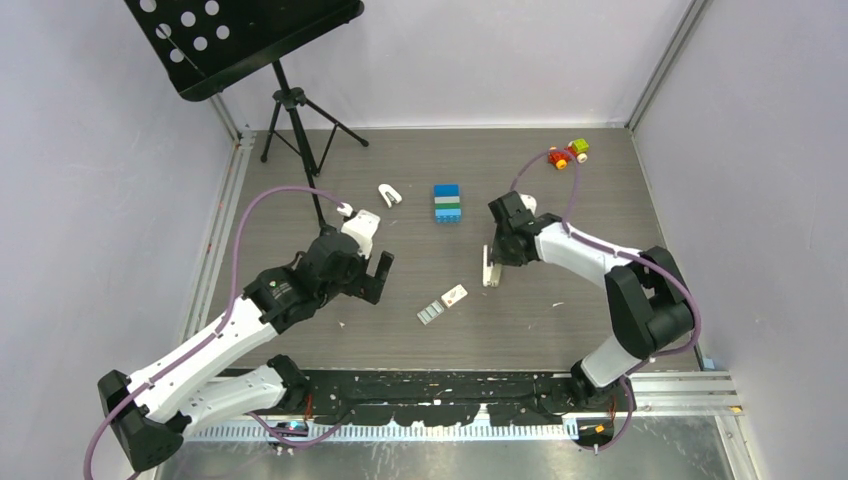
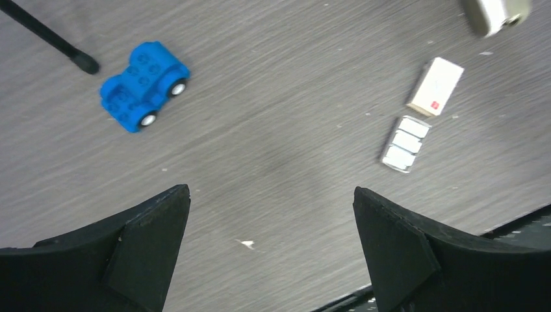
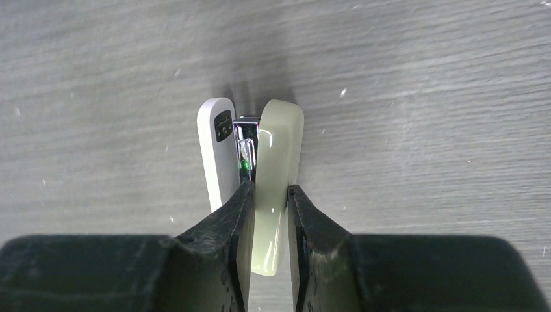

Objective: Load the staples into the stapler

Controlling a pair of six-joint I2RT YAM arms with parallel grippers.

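Right fingers [image 3: 237, 218] closed narrow on stapler [image 3: 279, 136], pinching its beige top. White base lies just outside grip; metal channel shows between. Swing top away slowly, base flat on bench [image 3: 422, 97]. Left fingers [image 2: 149, 227] wide apart, empty; staples [image 2: 405, 143] ahead of them, beside box [image 2: 436, 86].

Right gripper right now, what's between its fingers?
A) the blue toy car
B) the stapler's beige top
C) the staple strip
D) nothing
B: the right wrist view shows the right gripper pinching the stapler by its beige top, with the white base outside the fingers.
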